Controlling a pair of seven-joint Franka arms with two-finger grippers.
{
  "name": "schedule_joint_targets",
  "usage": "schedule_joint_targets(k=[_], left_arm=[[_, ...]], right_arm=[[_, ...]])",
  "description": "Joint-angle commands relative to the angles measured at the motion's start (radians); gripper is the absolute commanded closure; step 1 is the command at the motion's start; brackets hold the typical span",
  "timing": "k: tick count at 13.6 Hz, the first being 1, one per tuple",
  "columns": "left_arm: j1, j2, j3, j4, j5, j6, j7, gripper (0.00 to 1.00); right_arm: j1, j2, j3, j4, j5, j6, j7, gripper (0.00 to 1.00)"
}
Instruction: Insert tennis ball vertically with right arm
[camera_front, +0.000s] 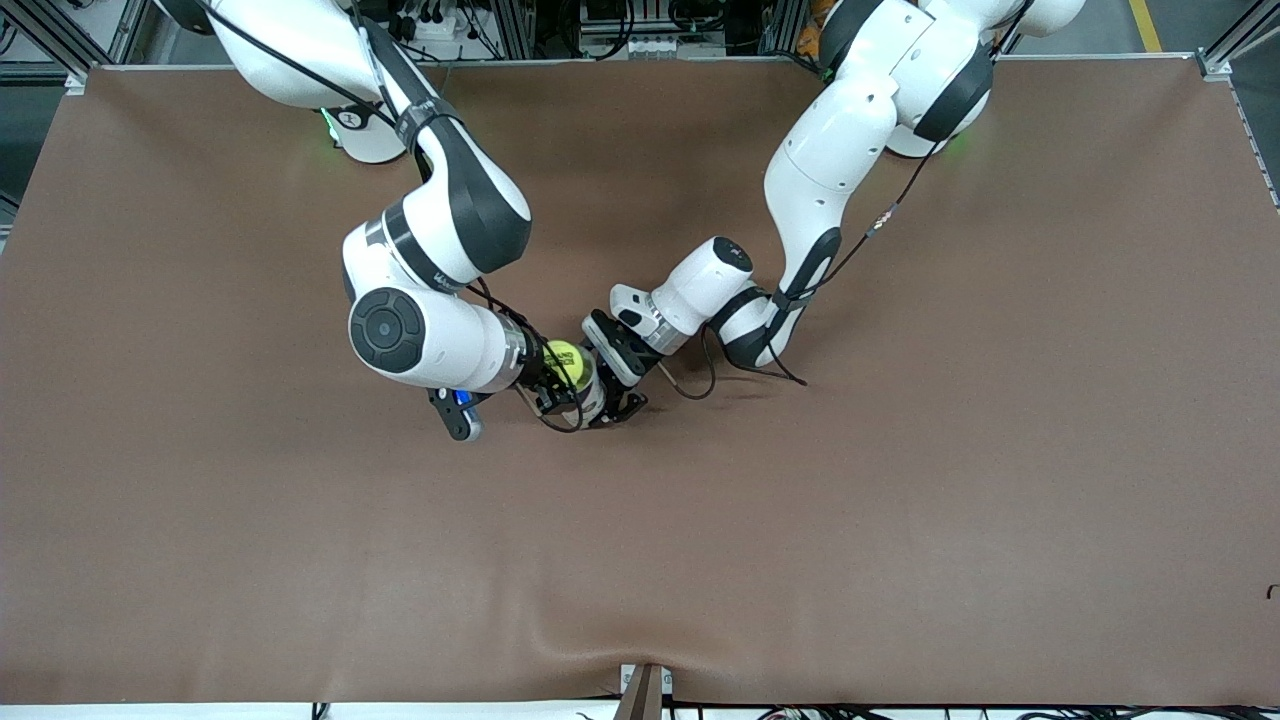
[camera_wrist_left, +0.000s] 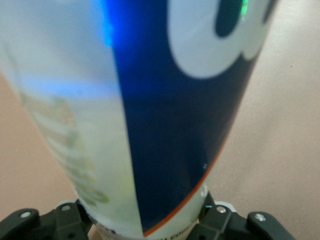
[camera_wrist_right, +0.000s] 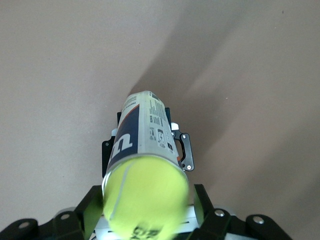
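Tennis ball (camera_wrist_right: 146, 197) gripped in right pincer (camera_wrist_right: 145, 220), sits right at open mouth of tilted ball can (camera_wrist_right: 142, 135), in line with it. Left pincer (camera_wrist_left: 145, 222) clamps can low, holding it tilted over brown desk (camera_front: 900, 500). Needs straight descent along can's tilted axis.

Tennis ball (camera_front: 563, 361) sits at mouth of tilted can (camera_wrist_right: 145, 132); can is held over worktop (camera_front: 900, 500), mid-table.

From my seat the brown worktop (camera_front: 900, 500) is evenly bright under overhead light with soft arm shadows, while both wrist views blur close up, with a blue glare on the can (camera_wrist_left: 165, 125).
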Motion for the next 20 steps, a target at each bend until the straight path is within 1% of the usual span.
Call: schedule_joint_targets(k=[1,4,6,7,8,9,11,12,13,14,15,17,18,20], left_arm=[[0.008,-0.036,-0.001,-0.039,0.017,0.007,0.002,0.21],[0.008,-0.036,-0.001,-0.039,0.017,0.005,0.002,0.20],[0.008,-0.036,-0.001,-0.039,0.017,0.007,0.002,0.20],[0.008,-0.036,-0.001,-0.039,0.017,0.007,0.002,0.17],[0.009,-0.036,-0.002,-0.045,0.015,0.005,0.002,0.04],[0.017,-0.045,-0.003,-0.065,0.017,0.005,0.002,0.00],[0.049,-0.120,-0.019,-0.173,0.032,0.005,0.002,0.00],[0.078,-0.149,-0.032,-0.219,0.041,0.005,0.002,0.00],[0.110,-0.165,-0.054,-0.247,0.076,0.004,0.002,0.00],[0.159,-0.166,-0.079,-0.267,0.119,0.004,0.002,0.00],[0.228,-0.166,-0.114,-0.292,0.187,0.004,-0.002,0.00],[0.389,-0.163,-0.197,-0.312,0.338,-0.001,-0.016,0.00],[0.438,-0.159,-0.214,-0.315,0.382,-0.002,-0.019,0.00],[0.477,-0.159,-0.216,-0.316,0.402,-0.004,-0.022,0.00]], right_arm=[[0.009,0.001,-0.001,0.014,-0.015,-0.006,0.014,0.00],[-0.001,-0.018,-0.004,0.026,-0.014,-0.020,0.008,0.00],[-0.035,-0.032,-0.016,0.060,-0.015,-0.075,0.000,0.00],[-0.064,-0.032,-0.025,0.101,-0.017,-0.104,-0.009,0.00],[-0.094,-0.032,-0.024,0.132,-0.035,-0.113,-0.036,0.00],[-0.128,-0.032,-0.024,0.141,-0.063,-0.116,-0.097,0.00],[-0.193,-0.041,-0.024,0.141,-0.098,-0.127,-0.278,0.00],[-0.216,-0.045,-0.024,0.141,-0.110,-0.129,-0.363,0.00],[-0.230,-0.045,-0.025,0.141,-0.133,-0.129,-0.414,0.00],[-0.240,-0.052,-0.027,0.141,-0.176,-0.132,-0.452,0.00],[-0.257,-0.067,-0.026,0.141,-0.214,-0.152,-0.493,0.00],[-0.300,-0.075,-0.027,0.143,-0.220,-0.196,-0.537,0.00],[-0.338,-0.094,-0.015,0.143,-0.216,-0.210,-0.573,0.00],[-0.357,-0.145,-0.025,0.141,-0.224,-0.250,-0.688,0.00]])
